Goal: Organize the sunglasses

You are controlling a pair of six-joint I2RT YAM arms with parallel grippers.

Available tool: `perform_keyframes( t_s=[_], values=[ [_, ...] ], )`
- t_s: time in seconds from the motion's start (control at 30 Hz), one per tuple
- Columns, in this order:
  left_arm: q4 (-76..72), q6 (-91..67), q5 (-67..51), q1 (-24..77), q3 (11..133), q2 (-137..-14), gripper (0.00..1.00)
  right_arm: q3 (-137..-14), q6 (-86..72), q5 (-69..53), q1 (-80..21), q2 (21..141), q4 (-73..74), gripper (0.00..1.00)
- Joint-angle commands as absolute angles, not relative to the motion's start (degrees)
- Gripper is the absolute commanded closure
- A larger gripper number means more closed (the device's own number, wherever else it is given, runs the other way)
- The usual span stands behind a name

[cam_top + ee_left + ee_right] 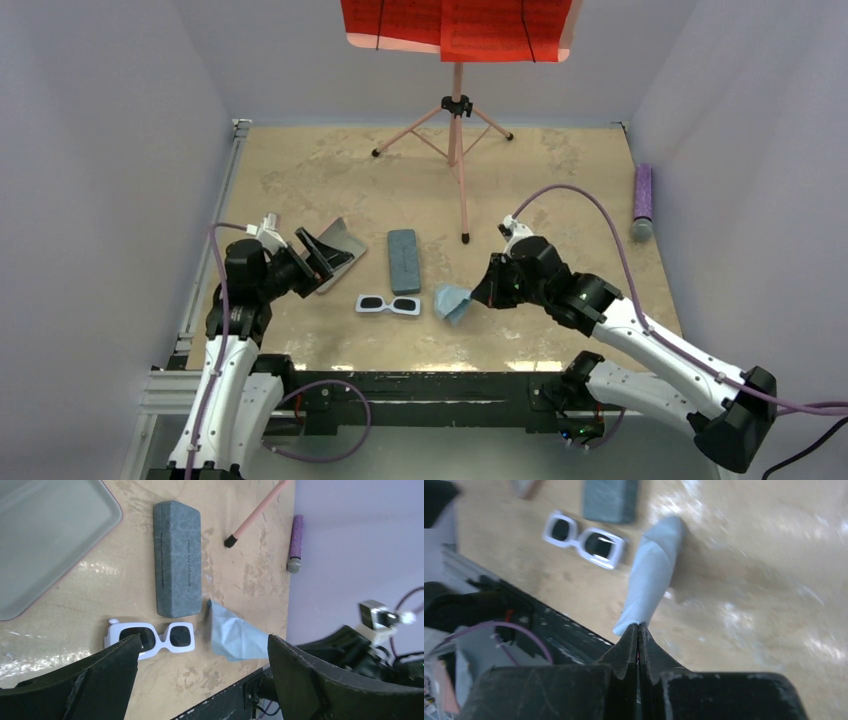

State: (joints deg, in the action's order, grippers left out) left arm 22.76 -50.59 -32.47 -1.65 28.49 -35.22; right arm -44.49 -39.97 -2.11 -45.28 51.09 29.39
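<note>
Though overhead obscures it, wrist shows right pincer (pixel 638 626) clamping cloth (pixel 651 575).

White sunglasses (pixel 167 636) partly behind left end effector (pixel 204 640), open case (pixel 45 540) and grey case (pixel 610 500) cropped

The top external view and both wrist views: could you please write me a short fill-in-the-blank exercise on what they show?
1. The right gripper, jaws shut, pinches a crumpled cloth of light ____ colour.
2. The left gripper holds nothing; it is fully ____.
3. The chunky sunglasses with dark lenses have a ____ frame.
4. The grey-blue rectangular case just beyond the sunglasses is not open but ____.
Missing words: blue; open; white; closed.
</note>
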Motion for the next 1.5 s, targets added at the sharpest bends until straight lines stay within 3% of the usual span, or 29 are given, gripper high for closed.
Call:
perform_keyframes(
  t_s=[0.0,0.4,0.67,0.73,0.93,1.33,1.47],
  values=[
    [20.0,-51.7,-30.7,4.5,29.8,-37.7,0.00,-34.7,-49.2,-0.1,-40.8,50.7,37.8,1.00],
    [18.2,-53.1,-17.2,34.4,39.2,-58.5,0.06,-31.3,-53.4,7.7,-37.7,53.4,39.7,1.00],
    [23.4,-53.8,-8.7,49.9,54.7,-80.1,0.24,-28.3,-52.4,4.8,-37.6,51.9,35.1,1.00],
    [24.6,-53.6,-7.9,51.9,58.0,-84.5,0.31,-27.7,-52.1,4.3,-37.6,51.3,34.3,1.00],
    [26.2,-55.1,-7.8,53.6,62.0,-94.1,0.38,-25.5,-51.2,3.3,-37.6,50.8,32.1,1.00],
    [27.3,-58.6,-10.3,56.2,66.3,-103.5,0.60,-24.2,-50.0,1.1,-37.6,50.5,29.8,1.00],
    [28.9,-58.4,-10.6,56.9,67.4,-104.9,0.62,-24.3,-49.7,0.9,-37.6,51.0,29.6,1.00]
  ],
)
